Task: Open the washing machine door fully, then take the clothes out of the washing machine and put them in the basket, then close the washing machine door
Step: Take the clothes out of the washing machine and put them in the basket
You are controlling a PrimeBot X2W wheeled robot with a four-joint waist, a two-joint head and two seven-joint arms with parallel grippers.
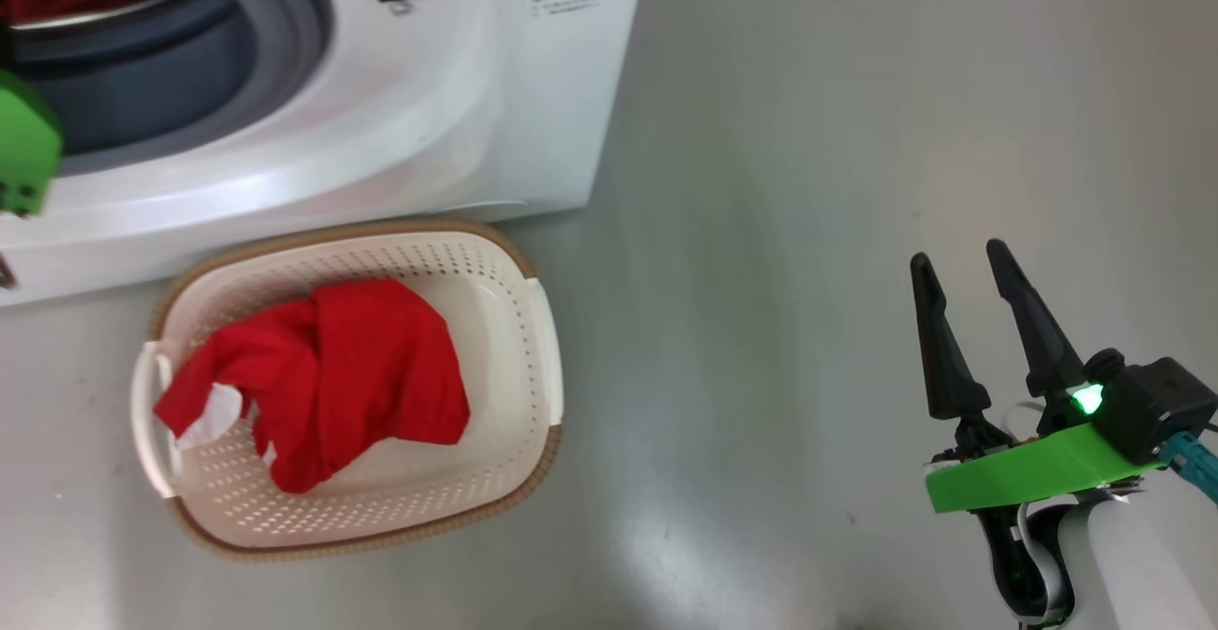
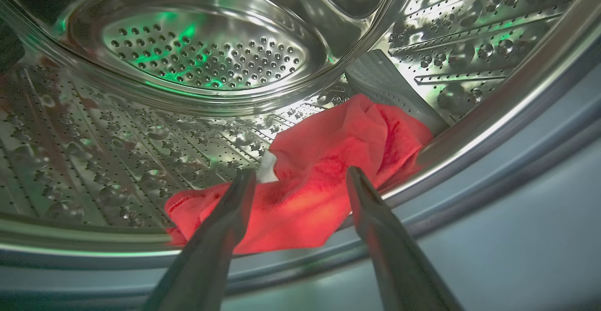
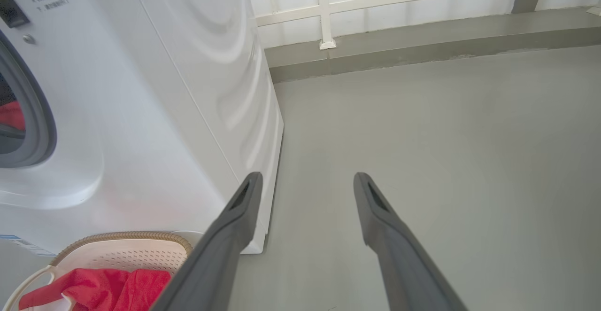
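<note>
The white washing machine (image 1: 457, 88) stands at the upper left with its grey-ringed opening uncovered; the washing machine door is out of view. Inside the steel drum (image 2: 202, 52) lies a red garment (image 2: 324, 170) with a bit of white trim. My left gripper (image 2: 301, 174) reaches into the drum, open, its fingertips just above and either side of that garment, not touching it as far as I can tell. The cream basket (image 1: 514, 325) sits on the floor in front of the machine and holds another red garment (image 1: 352, 373). My right gripper (image 1: 958, 257) hangs open and empty over bare floor at the right.
Grey floor (image 1: 809, 230) stretches to the right of the machine and basket. A low grey ledge and a white railing (image 3: 324, 15) run along the far side. The green wrist piece (image 1: 24, 145) of my left arm sits at the opening's left edge.
</note>
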